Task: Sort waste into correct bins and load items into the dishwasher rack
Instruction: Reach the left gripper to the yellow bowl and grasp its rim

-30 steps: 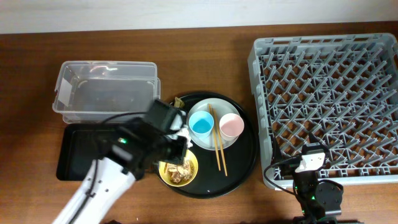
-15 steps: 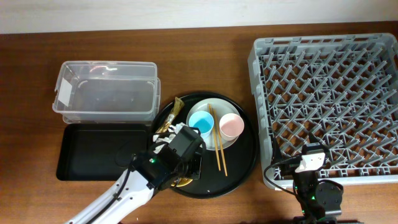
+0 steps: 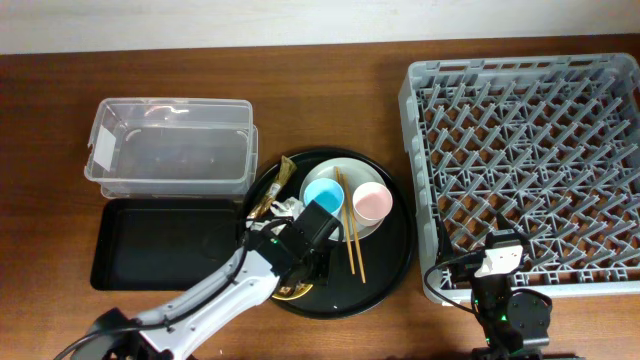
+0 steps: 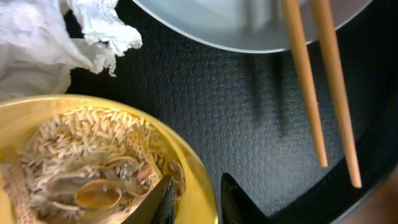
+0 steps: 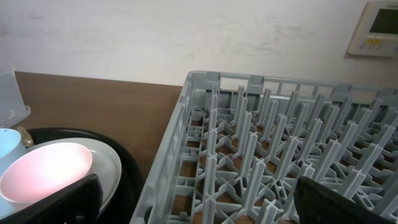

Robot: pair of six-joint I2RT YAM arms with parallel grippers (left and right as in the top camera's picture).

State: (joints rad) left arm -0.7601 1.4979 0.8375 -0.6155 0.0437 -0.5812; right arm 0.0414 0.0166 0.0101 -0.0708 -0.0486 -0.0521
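The left end effector (image 4: 196,200) straddled the rim of the yellow round plastic bowl (image 4: 186,163) at 7 o'clock on the round black serving tray (image 4: 205,93). One dark fingertip sat inside the bowl at the edge of the brownish crumbly food scraps (image 4: 93,155) and the other outside the wall. The jaws were narrowly parted and not evidently clamped. Seen from overhead, the arm covered most of the bowl. The bowl looked light, stiff and smooth, so a pinch across its thin rim seemed the only hold on offer. With loose scraps heaped inside, it would likely need to stay level until it reached a bin, since a tilt could spill crumbs onto the tray. A crumpled white paper napkin (image 4: 37,50) lay touching the bowl at 11 o'clock, soft enough to drag along. The pair of wooden chopsticks (image 4: 305,81) lay close together at 2 o'clock, partly across the pale round plate (image 4: 249,25). On that plate stood the light blue cup (image 3: 323,196) and the pink cup (image 3: 372,202). The clear rectangular plastic tub (image 3: 170,150) and the shallow black rectangular tray (image 3: 150,240) waited at 9 o'clock on the bench. At 3 o'clock the large grey pegged dishwasher rack (image 3: 530,170) stood unloaded, and the right end effector (image 5: 199,204) was spread wide, holding nothing, beside its near wall.
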